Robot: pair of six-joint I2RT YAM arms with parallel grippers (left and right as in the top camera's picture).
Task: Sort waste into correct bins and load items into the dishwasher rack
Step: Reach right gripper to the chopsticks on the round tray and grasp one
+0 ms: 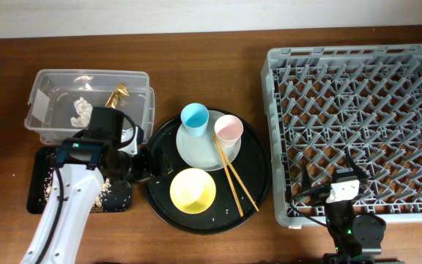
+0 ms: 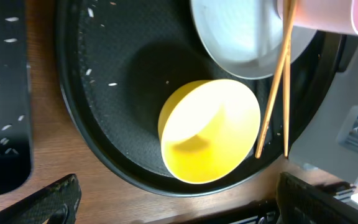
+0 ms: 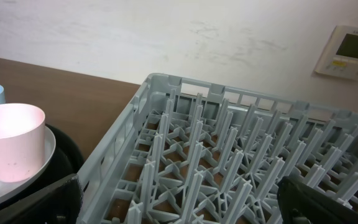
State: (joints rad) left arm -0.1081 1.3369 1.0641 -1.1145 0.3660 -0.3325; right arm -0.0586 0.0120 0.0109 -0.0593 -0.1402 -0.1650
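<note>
My L end effector (image 2: 179, 208) is spread apart and empty left of the yellow bowl (image 2: 209, 130) on the round tray (image 2: 104, 93), prob lining up a grab. R end effector (image 3: 179, 202), right of tray, is apart too, idle.

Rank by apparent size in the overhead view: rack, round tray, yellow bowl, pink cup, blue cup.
1. rack
2. round tray
3. yellow bowl
4. pink cup and blue cup: they look alike, so not ranked.
</note>
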